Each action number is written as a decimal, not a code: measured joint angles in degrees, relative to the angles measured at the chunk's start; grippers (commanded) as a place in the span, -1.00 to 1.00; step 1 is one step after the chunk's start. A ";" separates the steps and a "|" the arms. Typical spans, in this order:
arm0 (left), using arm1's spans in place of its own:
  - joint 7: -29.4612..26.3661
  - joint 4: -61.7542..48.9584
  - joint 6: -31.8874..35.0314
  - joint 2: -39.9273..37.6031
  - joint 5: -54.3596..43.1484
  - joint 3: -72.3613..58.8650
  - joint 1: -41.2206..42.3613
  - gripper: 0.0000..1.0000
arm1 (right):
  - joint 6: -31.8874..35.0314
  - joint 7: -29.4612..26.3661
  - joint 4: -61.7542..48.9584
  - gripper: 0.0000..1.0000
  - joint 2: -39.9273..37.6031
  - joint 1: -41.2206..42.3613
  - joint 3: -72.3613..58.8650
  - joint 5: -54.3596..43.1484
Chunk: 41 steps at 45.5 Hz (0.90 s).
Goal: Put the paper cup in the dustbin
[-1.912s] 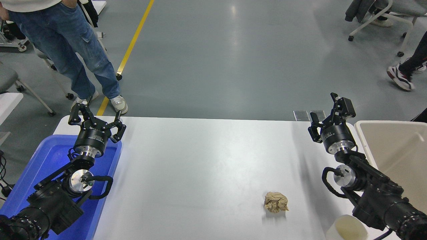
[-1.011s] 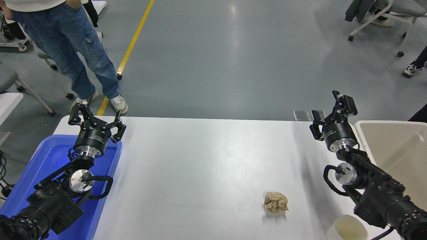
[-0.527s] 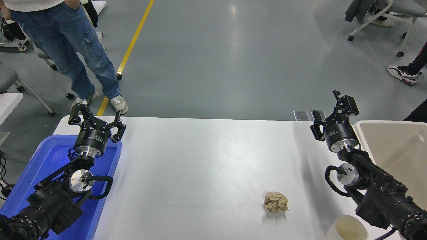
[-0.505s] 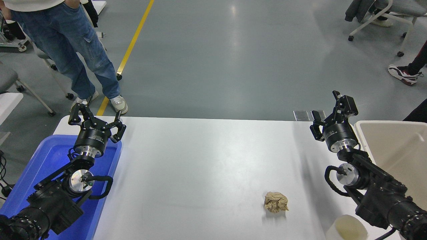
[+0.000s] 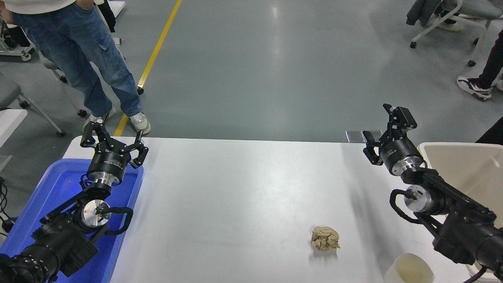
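The paper cup (image 5: pixel 408 269), cream-white with a pale yellowish inside, stands upright at the table's front right edge, partly cut off by the picture's bottom. The beige dustbin (image 5: pixel 430 151) sits at the right edge of the table. My right gripper (image 5: pixel 383 124) is open and empty, raised over the table's far right corner, just left of the dustbin and far behind the cup. My left gripper (image 5: pixel 112 137) is open and empty, parked above the blue tray at the left.
A crumpled brown paper ball (image 5: pixel 325 238) lies on the white table (image 5: pixel 235 196), left of the cup. A bright blue tray (image 5: pixel 43 196) sits under the left arm. A person in jeans (image 5: pixel 78 55) stands beyond the far left corner.
My right arm has shifted right and a little up, uncovering more of the paper cup's rim. The gripper stays open. The left arm, the cup and the paper ball have not moved.
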 measured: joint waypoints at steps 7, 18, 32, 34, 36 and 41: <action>0.00 0.00 0.02 0.00 0.01 0.00 0.00 1.00 | -0.03 -1.12 7.43 1.00 -7.06 0.70 -6.39 -4.39; 0.00 0.00 0.04 0.00 0.00 0.00 0.00 1.00 | -0.51 -1.42 15.32 1.00 -15.84 1.16 -12.57 -18.98; -0.01 0.00 0.04 0.00 0.00 0.00 0.00 1.00 | 0.93 -5.88 25.03 1.00 -25.74 3.05 -19.05 -39.00; -0.01 0.00 0.04 0.00 0.01 0.00 0.00 1.00 | 1.31 -6.62 26.67 1.00 -27.36 3.92 -20.62 -41.21; -0.01 0.00 0.04 0.00 0.00 0.00 0.00 1.00 | 1.57 -7.05 27.89 1.00 -28.62 4.61 -21.79 -42.79; -0.01 0.00 0.04 0.00 0.00 0.00 0.00 1.00 | 2.11 -7.89 31.28 1.00 -31.82 6.21 -23.73 -45.87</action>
